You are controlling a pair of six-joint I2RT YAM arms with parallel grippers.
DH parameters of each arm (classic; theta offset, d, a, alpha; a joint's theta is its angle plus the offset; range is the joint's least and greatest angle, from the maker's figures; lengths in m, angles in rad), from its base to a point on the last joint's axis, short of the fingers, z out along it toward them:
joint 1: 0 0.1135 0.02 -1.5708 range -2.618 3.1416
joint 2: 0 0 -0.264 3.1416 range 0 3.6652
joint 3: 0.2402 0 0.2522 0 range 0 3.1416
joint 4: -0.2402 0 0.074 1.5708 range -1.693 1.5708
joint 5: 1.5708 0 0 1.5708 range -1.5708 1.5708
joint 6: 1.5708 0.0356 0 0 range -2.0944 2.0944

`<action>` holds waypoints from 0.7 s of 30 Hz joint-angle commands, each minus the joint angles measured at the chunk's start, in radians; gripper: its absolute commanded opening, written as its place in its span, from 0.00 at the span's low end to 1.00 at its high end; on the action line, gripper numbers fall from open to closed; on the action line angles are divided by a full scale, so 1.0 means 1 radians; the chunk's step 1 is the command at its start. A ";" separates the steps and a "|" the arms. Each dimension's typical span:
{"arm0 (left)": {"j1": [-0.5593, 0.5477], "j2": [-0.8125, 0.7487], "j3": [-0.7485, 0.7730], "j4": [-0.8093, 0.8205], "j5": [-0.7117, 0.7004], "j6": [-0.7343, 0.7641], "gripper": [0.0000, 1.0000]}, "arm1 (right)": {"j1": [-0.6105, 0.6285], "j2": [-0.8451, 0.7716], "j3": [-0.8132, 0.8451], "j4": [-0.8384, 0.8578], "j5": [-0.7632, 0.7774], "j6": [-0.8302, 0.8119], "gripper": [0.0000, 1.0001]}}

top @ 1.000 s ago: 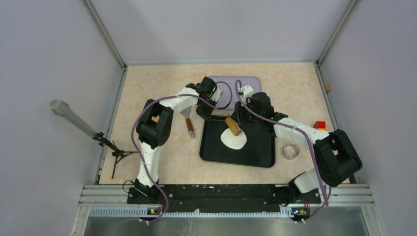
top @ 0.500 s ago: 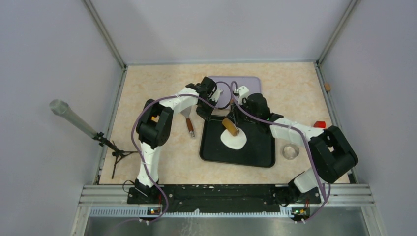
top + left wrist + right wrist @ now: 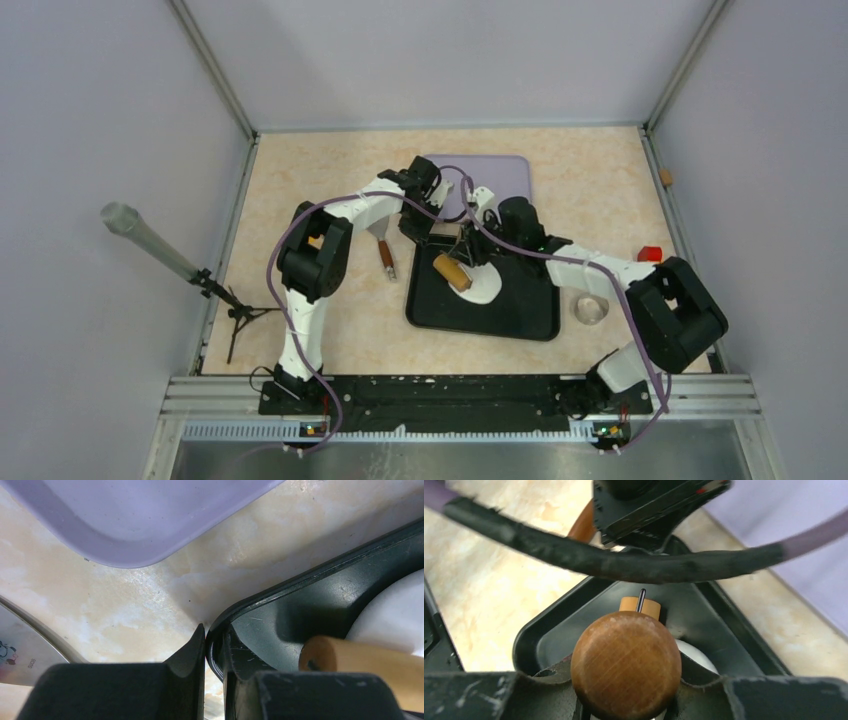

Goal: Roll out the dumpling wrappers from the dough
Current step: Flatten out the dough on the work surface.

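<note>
The dough [image 3: 484,284] lies as a flattened white sheet in the black tray [image 3: 520,320]. A wooden rolling pin [image 3: 452,272] rests on the dough's left edge. My right gripper [image 3: 468,252] is shut on the pin's round handle [image 3: 626,665], with the roller [image 3: 640,604] and the dough [image 3: 696,656] beyond it. My left gripper [image 3: 420,234] is shut on the tray's far left corner. In the left wrist view the tray rim [image 3: 215,641] sits pinched between the fingers [image 3: 192,652], with the dough [image 3: 395,615] at right. No dumpling wrappers are in view.
A purple board [image 3: 482,180] lies behind the tray. A scraper with a wooden handle [image 3: 385,255] sits left of it. A small glass dish [image 3: 592,307] and a red object [image 3: 650,254] are on the right. A tripod stand [image 3: 170,255] is at the far left.
My right gripper has carried the rolling pin leftward across the dough, from its middle to its left edge. The left gripper has stayed on the tray corner.
</note>
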 commanded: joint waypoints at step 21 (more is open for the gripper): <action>0.025 0.014 -0.033 0.053 -0.175 0.001 0.00 | -0.129 -0.075 -0.072 -0.327 -0.154 -0.277 0.00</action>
